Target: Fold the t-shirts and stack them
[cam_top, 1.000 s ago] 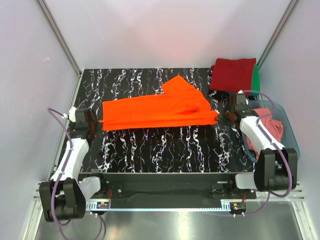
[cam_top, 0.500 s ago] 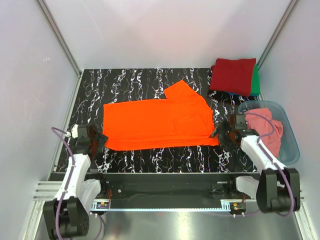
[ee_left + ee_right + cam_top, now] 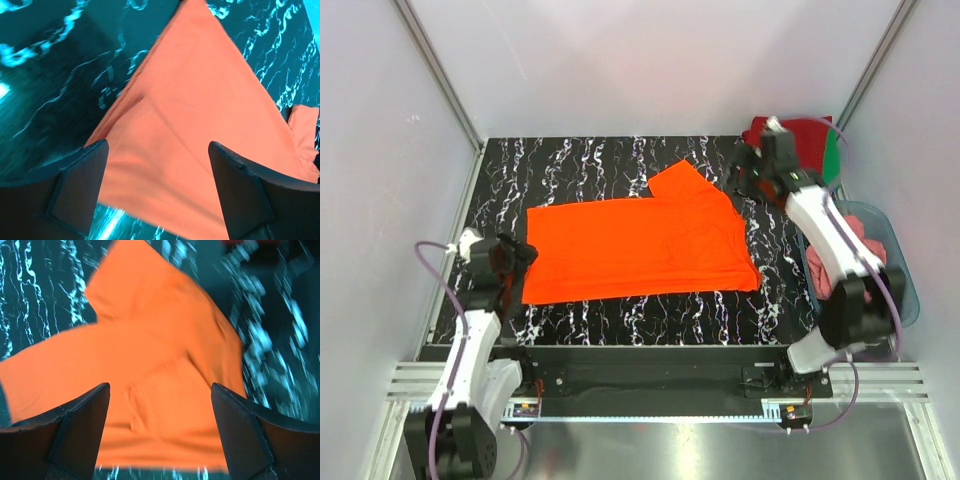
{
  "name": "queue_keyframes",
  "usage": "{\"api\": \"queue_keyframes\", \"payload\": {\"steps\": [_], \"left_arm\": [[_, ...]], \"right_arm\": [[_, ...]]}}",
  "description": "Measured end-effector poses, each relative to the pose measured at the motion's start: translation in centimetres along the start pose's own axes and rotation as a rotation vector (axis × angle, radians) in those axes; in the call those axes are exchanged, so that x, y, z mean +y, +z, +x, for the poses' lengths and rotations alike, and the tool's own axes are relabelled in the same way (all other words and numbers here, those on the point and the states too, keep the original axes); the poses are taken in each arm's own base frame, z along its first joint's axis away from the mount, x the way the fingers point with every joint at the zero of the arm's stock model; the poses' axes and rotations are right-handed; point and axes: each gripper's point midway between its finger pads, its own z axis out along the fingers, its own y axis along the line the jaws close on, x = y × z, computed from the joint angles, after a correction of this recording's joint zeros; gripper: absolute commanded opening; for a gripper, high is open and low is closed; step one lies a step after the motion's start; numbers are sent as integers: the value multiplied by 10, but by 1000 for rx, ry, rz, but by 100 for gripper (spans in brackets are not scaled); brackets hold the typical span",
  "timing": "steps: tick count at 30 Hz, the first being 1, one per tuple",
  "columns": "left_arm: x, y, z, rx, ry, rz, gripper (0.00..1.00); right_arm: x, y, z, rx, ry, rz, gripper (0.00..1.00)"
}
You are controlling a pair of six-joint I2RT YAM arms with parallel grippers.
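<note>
The orange t-shirt (image 3: 640,245) lies spread flat on the black, white-veined worktop (image 3: 620,160). Its long side runs left to right and one sleeve (image 3: 680,182) points toward the far side. The left fingers (image 3: 517,256) sit at the shirt's left edge, near its near-left corner, and they are spread wide and hold nothing. In the left wrist view the two dark fingers (image 3: 80,185) stand on either side of the picture. A corner of the orange cloth (image 3: 200,115) fills the gap between them, lying smooth on the worktop and not pinched; whether the tips touch the cloth cannot be told. The right fingers (image 3: 744,172) are at the far right of the worktop, just past the shirt's far-right edge and beside the sleeve. They are close to the dark red folded t-shirt (image 3: 810,140), which rests on a green folded t-shirt (image 3: 833,160) in the far right corner. These fingers are also released and empty. The right wrist view is somewhat blurred. It shows both fingers (image 3: 85,425) apart with the sleeve end of the orange shirt (image 3: 160,355) lying beyond them, clear of both. A salmon-pink t-shirt (image 3: 875,250) sits bunched in the translucent tub (image 3: 910,290) at the right edge, partly hidden by the right arm (image 3: 830,245).
</note>
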Motion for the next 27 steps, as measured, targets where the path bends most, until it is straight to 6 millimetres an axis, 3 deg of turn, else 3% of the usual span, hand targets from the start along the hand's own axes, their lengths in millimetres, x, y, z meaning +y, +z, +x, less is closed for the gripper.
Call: {"api": "queue_keyframes", "payload": {"steps": [4, 7, 11, 14, 18, 23, 27], "left_arm": [[-17, 19, 19, 46, 62, 46, 82], [-31, 29, 42, 94, 130, 85, 81], [-42, 34, 47, 90, 155, 123, 82], [-52, 35, 39, 51, 146, 160, 82], [-59, 36, 33, 24, 139, 181, 82], [-62, 36, 31, 14, 136, 193, 82], [-63, 36, 30, 10, 135, 198, 82]], "right_arm": [[47, 66, -30, -3, -132, -20, 89], [66, 125, -45, 12, -184, -24, 89], [76, 201, -57, 26, -222, -11, 89], [78, 239, -59, 22, -245, -6, 90], [71, 270, -46, 36, -256, 4, 91], [63, 288, -24, 77, -266, 17, 97], [68, 299, -14, 78, -277, -6, 97]]}}
